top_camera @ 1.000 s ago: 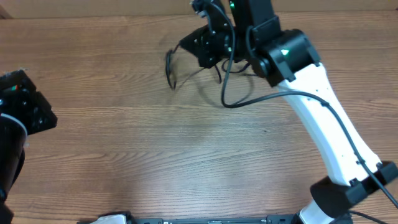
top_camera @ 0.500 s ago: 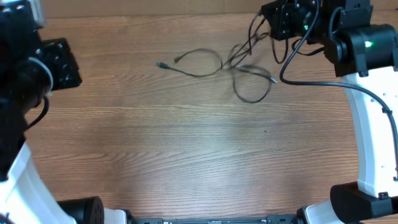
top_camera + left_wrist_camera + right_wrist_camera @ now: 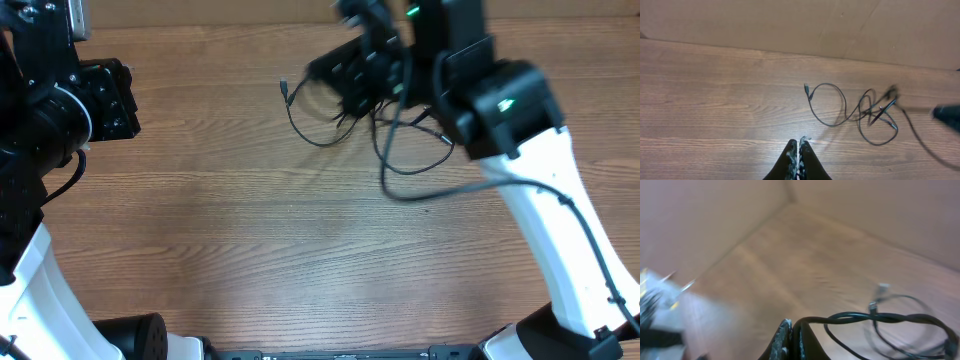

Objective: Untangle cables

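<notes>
The cables (image 3: 300, 125) are thin black cords lying tangled on the wooden table at the back centre, with one plug end (image 3: 284, 88) sticking out to the left. My right gripper (image 3: 345, 85) hovers over the tangle. In the right wrist view it (image 3: 792, 327) is shut on one cable strand (image 3: 847, 317), which runs off to the right towards a plug (image 3: 883, 286). My left gripper (image 3: 105, 100) is at the far left, well away from the cables. In the left wrist view it (image 3: 798, 149) is shut and empty, with the tangle (image 3: 862, 106) ahead to the right.
A brown cardboard wall (image 3: 790, 25) runs along the table's back edge. The right arm's own thicker black wire (image 3: 400, 192) hangs in a loop over the table just in front of the tangle. The right wrist view is blurred.
My right arm has swung from the back right towards the centre with a strand in its grip. The cables have been drawn together. The left arm has moved a little inwards and down.
</notes>
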You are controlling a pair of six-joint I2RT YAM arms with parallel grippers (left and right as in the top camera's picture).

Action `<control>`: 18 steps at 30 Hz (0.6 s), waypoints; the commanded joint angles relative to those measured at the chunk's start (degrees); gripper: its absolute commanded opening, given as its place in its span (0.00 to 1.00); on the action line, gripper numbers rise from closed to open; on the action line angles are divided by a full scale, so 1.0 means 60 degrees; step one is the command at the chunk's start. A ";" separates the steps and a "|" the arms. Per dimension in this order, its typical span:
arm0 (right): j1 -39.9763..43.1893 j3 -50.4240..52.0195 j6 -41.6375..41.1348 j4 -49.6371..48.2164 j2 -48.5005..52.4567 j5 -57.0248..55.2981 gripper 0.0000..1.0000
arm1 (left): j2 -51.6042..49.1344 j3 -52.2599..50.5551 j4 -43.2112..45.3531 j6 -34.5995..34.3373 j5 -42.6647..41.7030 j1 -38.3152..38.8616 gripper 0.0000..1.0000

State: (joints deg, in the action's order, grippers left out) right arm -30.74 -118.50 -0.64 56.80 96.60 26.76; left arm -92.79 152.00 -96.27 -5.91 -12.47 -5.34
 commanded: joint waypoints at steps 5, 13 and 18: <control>-0.2499 -0.0120 0.0080 0.0138 0.0117 0.0270 0.04 | 0.0117 0.0015 0.0047 0.0175 -0.0189 -0.0044 0.04; -0.1297 -0.0393 0.0080 -0.0379 0.0080 -0.7526 0.04 | 0.0120 0.0015 -0.0087 0.0215 -0.0197 -0.0044 0.04; 0.2218 -0.1381 -0.0907 -0.0273 -0.0277 -0.2619 0.04 | 0.0117 0.0015 -0.0087 0.0215 -0.0390 -0.0044 0.04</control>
State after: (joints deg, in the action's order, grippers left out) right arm -28.01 -121.49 -1.69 55.18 98.32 -2.61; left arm -92.79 152.00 -96.73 -5.76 -12.91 -5.34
